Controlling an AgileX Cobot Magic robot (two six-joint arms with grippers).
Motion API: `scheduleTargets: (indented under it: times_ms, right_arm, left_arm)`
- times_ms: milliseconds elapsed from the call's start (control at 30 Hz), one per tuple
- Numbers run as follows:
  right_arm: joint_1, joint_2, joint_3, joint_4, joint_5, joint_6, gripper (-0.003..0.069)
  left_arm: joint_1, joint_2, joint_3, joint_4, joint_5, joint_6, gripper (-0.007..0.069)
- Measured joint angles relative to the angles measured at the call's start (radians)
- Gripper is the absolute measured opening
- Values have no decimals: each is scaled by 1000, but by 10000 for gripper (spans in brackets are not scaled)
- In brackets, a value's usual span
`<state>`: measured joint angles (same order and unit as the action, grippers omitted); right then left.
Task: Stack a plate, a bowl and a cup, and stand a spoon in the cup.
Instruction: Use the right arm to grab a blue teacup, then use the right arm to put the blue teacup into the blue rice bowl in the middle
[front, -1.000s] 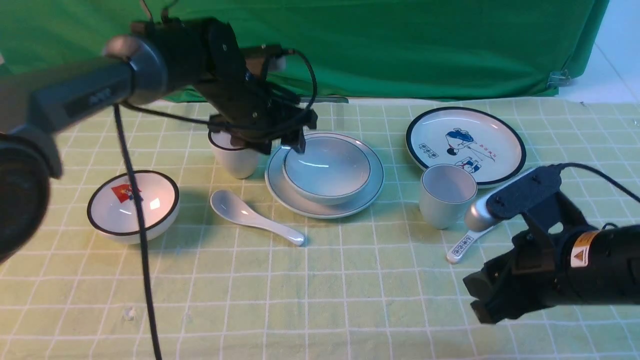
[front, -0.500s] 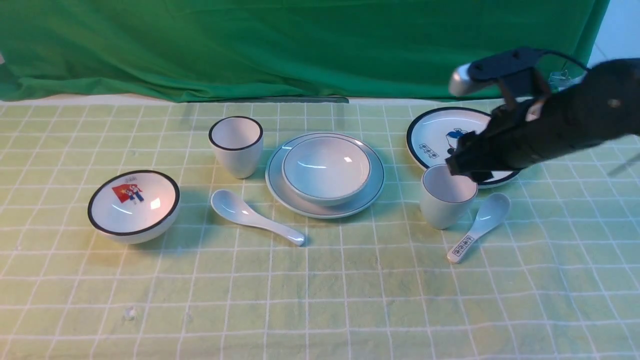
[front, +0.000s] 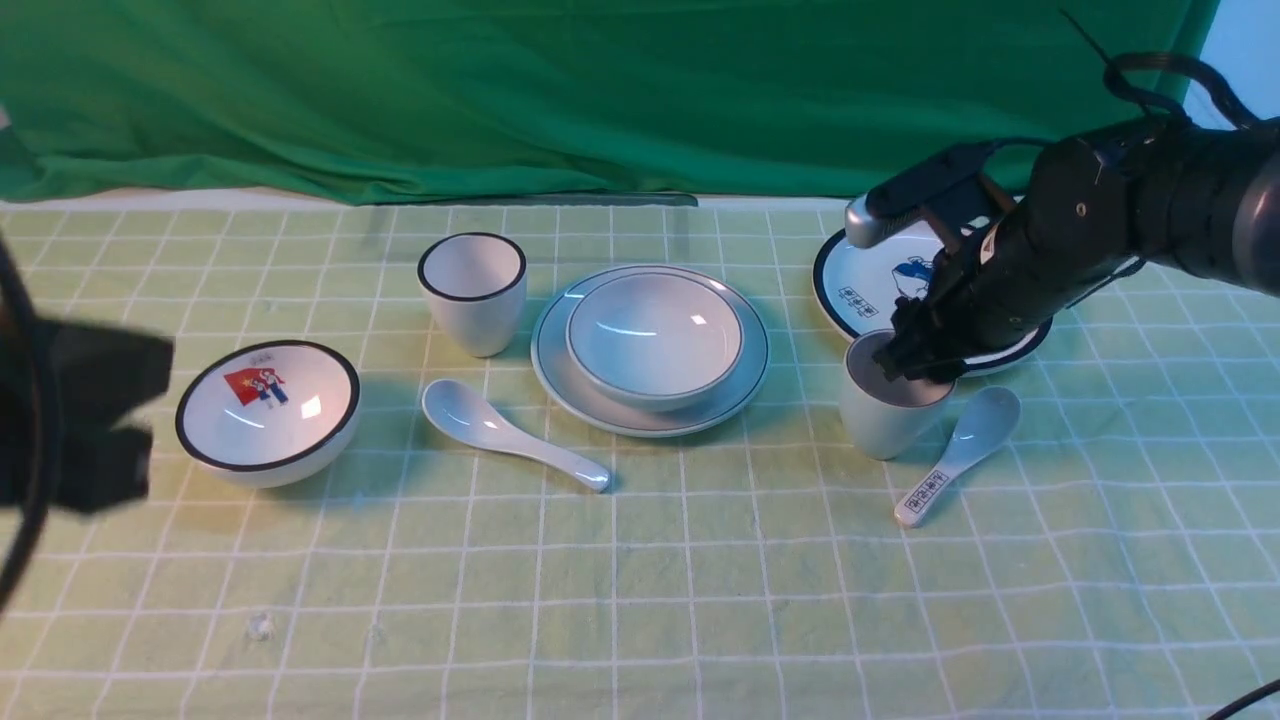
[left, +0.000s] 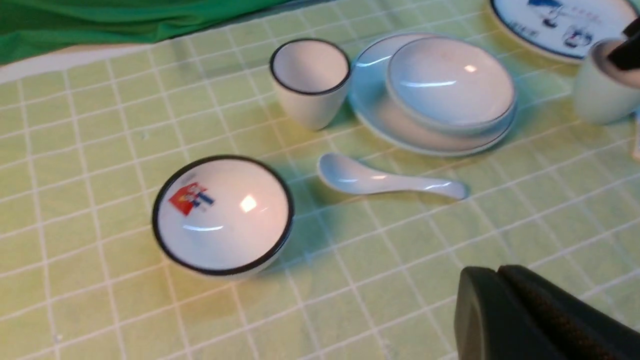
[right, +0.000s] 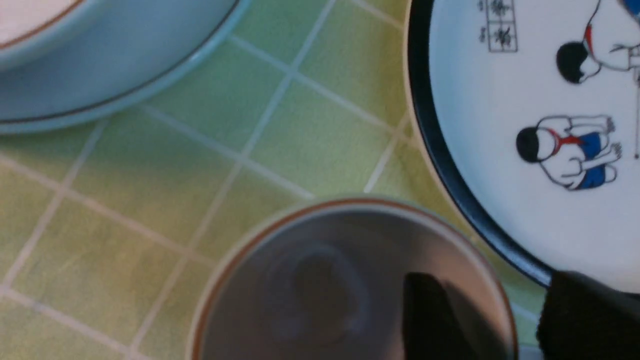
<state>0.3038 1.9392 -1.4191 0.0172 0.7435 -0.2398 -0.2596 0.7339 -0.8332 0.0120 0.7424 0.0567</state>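
Tablecloth (front: 640, 600) of pale green checks, green backdrop (front: 600, 90) behind; left gripper (left: 497, 285) pinched empty, right gripper (front: 912, 368) straddles rim of cup (front: 880, 425), seemingly unclamped.

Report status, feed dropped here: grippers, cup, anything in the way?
Left gripper shut, empty. Right gripper open, astride cup rim, not clamped. Bowl sits on plate. Marked spoon lies beside cup, not blocking.

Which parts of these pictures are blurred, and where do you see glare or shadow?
Front view: the left arm is a dark smear at the edge; light spots glare on the bowl. Left wrist view: everything is slightly soft; the red-picture bowl shows glare. Right wrist view: the cup is unfocused and shaded, the cartoon plate sharp.
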Motion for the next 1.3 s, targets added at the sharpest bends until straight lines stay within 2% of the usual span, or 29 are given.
scheduleTargets:
  times_ms: [67, 133, 200, 267, 367, 600, 667, 933, 1300]
  right_arm:
    - [0, 0, 0, 2, 12, 0, 237]
    - [0, 0, -1, 5, 24, 0, 111]
    - [2, -2, -8, 11, 30, 1, 90]
    - [19, -12, -50, 7, 86, 0, 89]
    - [43, -15, -117, 2, 132, 0, 89]
    - [223, 35, -471, 9, 158, -41, 89]
    - [247, 94, -545, 15, 165, -48, 89]
    - [248, 300, -651, 8, 213, -26, 89]
    - [247, 329, -662, 9, 237, 55, 87]
  left_arm:
    - [0, -22, 65, 29, -43, -16, 9]
    - [0, -38, 153, 50, -125, -35, 9]
    - [0, -39, 183, 54, -176, -40, 9]
    - [0, -39, 232, 44, -261, -64, 9]
    - [0, -39, 240, 23, -302, -70, 9]
    - [0, -39, 241, -12, -376, -79, 9]
    - [0, -39, 241, -12, -380, -79, 9]
    - [0, -39, 241, -20, -383, -84, 9]
    - [0, -39, 241, -20, -383, -84, 9]
